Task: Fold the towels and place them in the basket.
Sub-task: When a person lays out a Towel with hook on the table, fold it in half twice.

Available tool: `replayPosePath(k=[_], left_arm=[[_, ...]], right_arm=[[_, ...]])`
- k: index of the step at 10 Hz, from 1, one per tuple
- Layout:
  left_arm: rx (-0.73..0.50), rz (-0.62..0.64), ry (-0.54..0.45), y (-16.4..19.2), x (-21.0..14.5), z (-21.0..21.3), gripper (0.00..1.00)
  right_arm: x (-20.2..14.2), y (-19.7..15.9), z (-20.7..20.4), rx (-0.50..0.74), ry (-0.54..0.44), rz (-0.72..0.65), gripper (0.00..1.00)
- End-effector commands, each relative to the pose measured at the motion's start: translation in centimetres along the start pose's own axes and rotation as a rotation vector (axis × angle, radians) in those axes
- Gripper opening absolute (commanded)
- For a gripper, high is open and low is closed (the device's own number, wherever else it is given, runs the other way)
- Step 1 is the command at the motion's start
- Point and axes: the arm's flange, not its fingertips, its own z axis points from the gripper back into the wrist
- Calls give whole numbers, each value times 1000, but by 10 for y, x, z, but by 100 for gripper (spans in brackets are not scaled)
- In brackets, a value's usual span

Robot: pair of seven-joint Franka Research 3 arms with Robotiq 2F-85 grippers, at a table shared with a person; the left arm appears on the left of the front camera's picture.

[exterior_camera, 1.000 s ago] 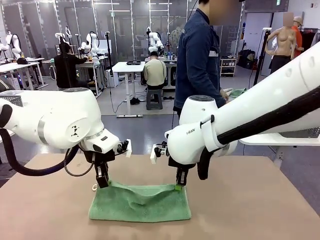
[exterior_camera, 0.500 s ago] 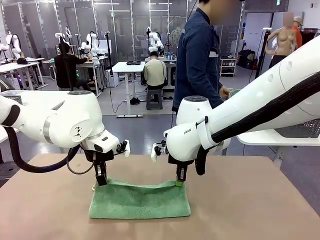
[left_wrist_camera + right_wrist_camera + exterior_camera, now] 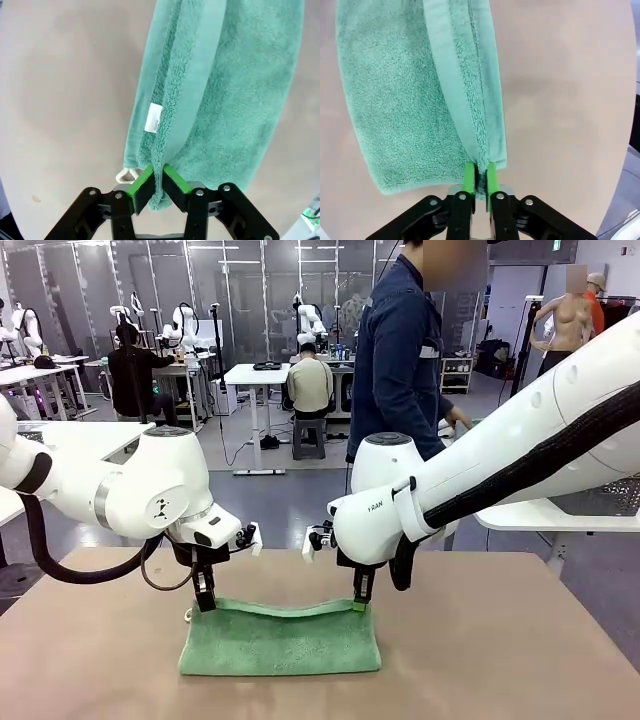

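A mint green towel (image 3: 280, 640) lies folded in half on the tan table (image 3: 500, 660), its fold toward the near edge. My left gripper (image 3: 205, 605) pinches the far left corner, my right gripper (image 3: 358, 605) the far right corner, and the far edge sags slightly between them. In the left wrist view the left gripper (image 3: 162, 175) has the doubled edge of the towel (image 3: 225, 100) between its green pads, beside a white loop (image 3: 127, 175) and a label (image 3: 154, 117). The right gripper (image 3: 480, 180) likewise clamps the hem of the towel (image 3: 405, 100). The basket is out of view.
A person in a dark blue jacket (image 3: 400, 360) stands at the far side of the table. A white table edge (image 3: 560, 515) lies behind my right arm. Bare tabletop spreads left, right and in front of the towel.
Both grippers have lowered the towel's far edge toward the table. The sag in the middle has flattened and the top layer now rests almost level on the lower one.
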Motion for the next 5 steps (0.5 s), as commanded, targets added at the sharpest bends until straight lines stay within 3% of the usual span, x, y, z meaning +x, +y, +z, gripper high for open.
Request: replayPosePath(k=[1, 2, 3, 4, 5], left_arm=[[45, 17, -26, 1, 6, 0, 45], [49, 31, -28, 0, 3, 1, 67], [57, 42, -31, 0, 0, 2, 75], [70, 50, -37, -2, -4, 6, 98], [80, 54, -53, -6, -10, 11, 100]], right_arm=[[3, 3, -2, -55, -5, -6, 44], [2, 5, -1, -71, -13, -15, 59], [1, 6, 0, -84, 3, -30, 76], [-2, 7, 2, -108, 20, -47, 92], [-4, 9, 6, -121, 18, -56, 100]])
